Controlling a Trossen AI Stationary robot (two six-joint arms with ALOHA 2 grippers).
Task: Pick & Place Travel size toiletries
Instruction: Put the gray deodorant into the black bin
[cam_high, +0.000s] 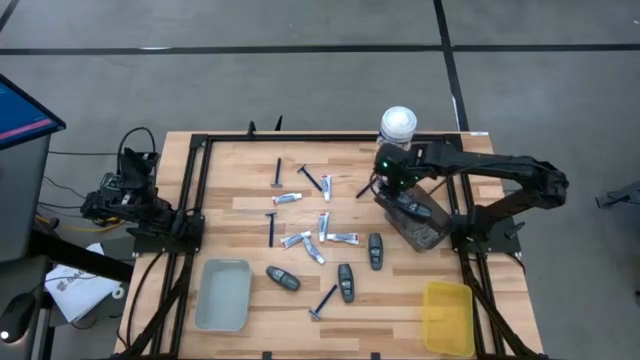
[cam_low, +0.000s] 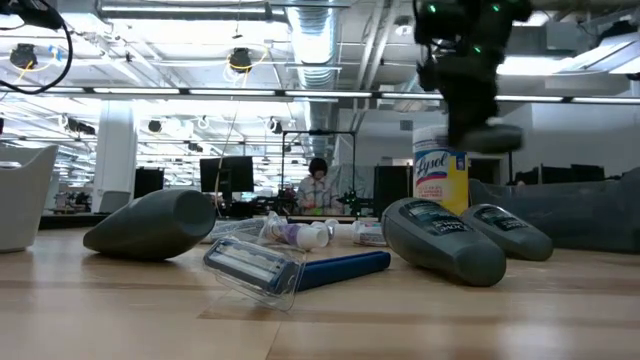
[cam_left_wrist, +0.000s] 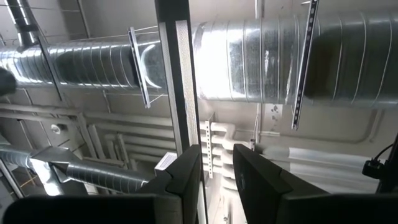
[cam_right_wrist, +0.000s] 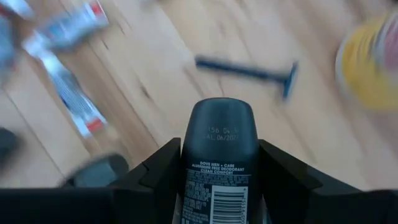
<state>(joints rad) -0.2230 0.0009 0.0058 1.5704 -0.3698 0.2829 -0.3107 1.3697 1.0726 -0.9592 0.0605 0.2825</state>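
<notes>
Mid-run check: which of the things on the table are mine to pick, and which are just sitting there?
Job things:
dark-blue razors
white tubes
grey oval containers, plus one gripped in the right gripper by the dark tray

Just there:
white-lidded canister
grey tray
yellow tray
left gripper, parked beyond the table's left edge

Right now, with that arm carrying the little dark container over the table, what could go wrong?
1. The right pincer grips the dark grey oval container only by its sides, so it might slip out and drop.
2. It hangs close to the dark tray and the tall yellow canister; a wide swing could knock either.
3. A blue razor and white tubes lie loose below; a falling container could scatter them.
</notes>
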